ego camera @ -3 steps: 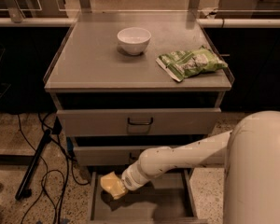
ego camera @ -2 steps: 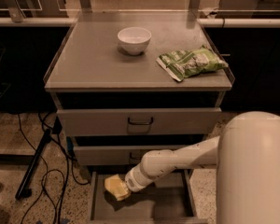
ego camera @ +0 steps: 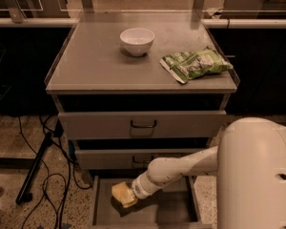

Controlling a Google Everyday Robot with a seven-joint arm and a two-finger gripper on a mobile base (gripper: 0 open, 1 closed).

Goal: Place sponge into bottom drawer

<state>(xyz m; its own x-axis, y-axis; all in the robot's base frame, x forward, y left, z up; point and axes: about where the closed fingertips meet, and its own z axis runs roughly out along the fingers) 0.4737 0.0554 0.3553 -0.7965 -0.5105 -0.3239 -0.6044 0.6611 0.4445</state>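
The pale yellow sponge [ego camera: 122, 194] is inside the open bottom drawer [ego camera: 169, 210], at its left side, low over the grey floor or resting on it; I cannot tell which. My gripper [ego camera: 129, 193] is at the end of the white arm that reaches down and left into the drawer, and it is at the sponge's right side. The fingers are hidden behind the sponge and the wrist.
The grey cabinet [ego camera: 95, 66] carries a white bowl [ego camera: 137, 40] and a green snack bag [ego camera: 196, 64] on top. Two upper drawers with dark handles [ego camera: 143, 124] are shut. Black cables and a stand leg [ego camera: 33, 173] lie on the floor to the left. My white body [ego camera: 257, 175] fills the lower right.
The gripper with the sponge has moved right and down, deeper into the open bottom drawer. The arm has bent closer to my body.
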